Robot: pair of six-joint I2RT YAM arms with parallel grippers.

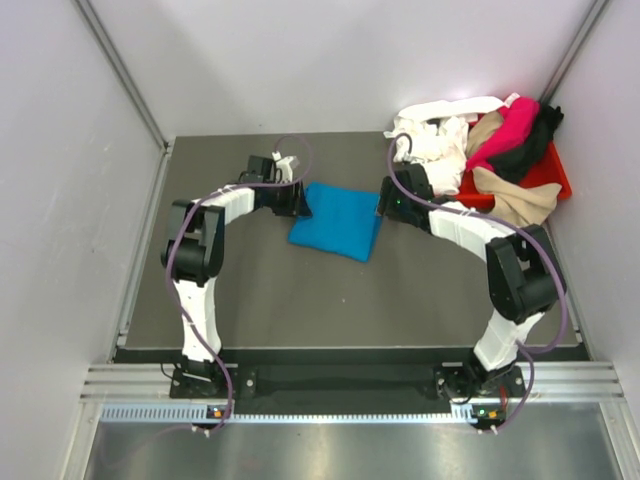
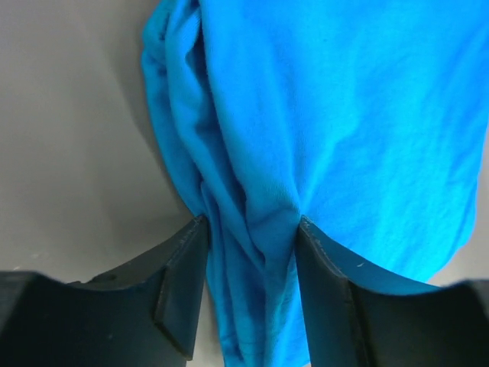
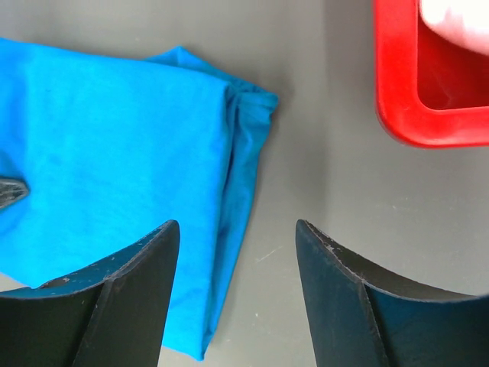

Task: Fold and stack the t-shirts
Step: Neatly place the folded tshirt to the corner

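Seen from overhead, the bright blue t-shirt (image 1: 337, 224) lies folded into a rough rectangle in the middle of the dark table (image 1: 300, 300), between my two arms. My left gripper (image 2: 250, 225) is at the shirt's left edge. In its wrist view a bunched ridge of blue cloth fills the gap between the two black fingers (image 2: 183, 283), and both are still closing around it, so I read the jaws as not yet clamped on the shirt. The cloth runs out of the bottom of that view, so how deep the pinch will go is hidden.

My right gripper (image 3: 237, 225) is at the shirt's right edge, with its jaws spread and nothing between them. Below the gap there is only bare table and the gathered hem of the blue shirt, part of which disappears behind one finger. A small dark tip shows at the left border of the right wrist view, too cropped for me to name.

At the far right corner sits the red tray (image 3: 397, 84), heaped with the white t-shirt (image 1: 432, 135), the magenta t-shirt (image 1: 508, 128), the black t-shirt (image 1: 535, 140) and the tan t-shirt (image 1: 520, 200). They are tangled and spill over the rim, so I cannot follow where each one ends. The right wrist camera catches only one corner of the tray, holding a washed-out pale blur.
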